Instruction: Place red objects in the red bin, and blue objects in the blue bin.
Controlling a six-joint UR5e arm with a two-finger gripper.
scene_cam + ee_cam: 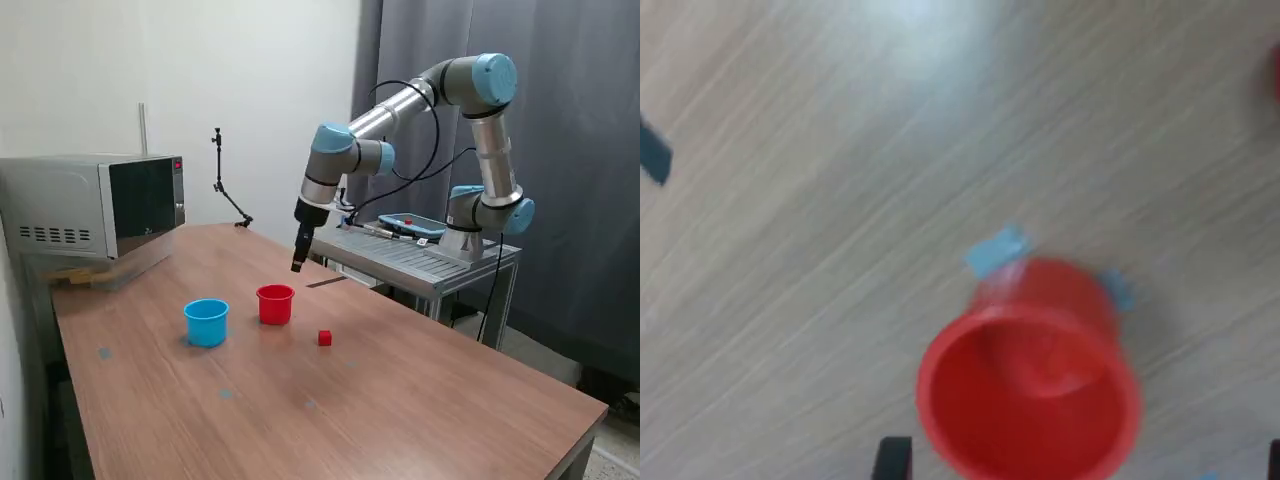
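On the table (420,400) I see one red cube (325,338) left out, just beside the red cup (275,304). Both cups stand straight up, mouths open to the top. My gripper (298,262) hangs above the red cup. It holds nothing. Blue cup (206,322) sits near.

wooden table (400,400) | microwave (95,205) on its far corner | metal rack (420,258) beyond its far edge | curtain (570,150) behind rack
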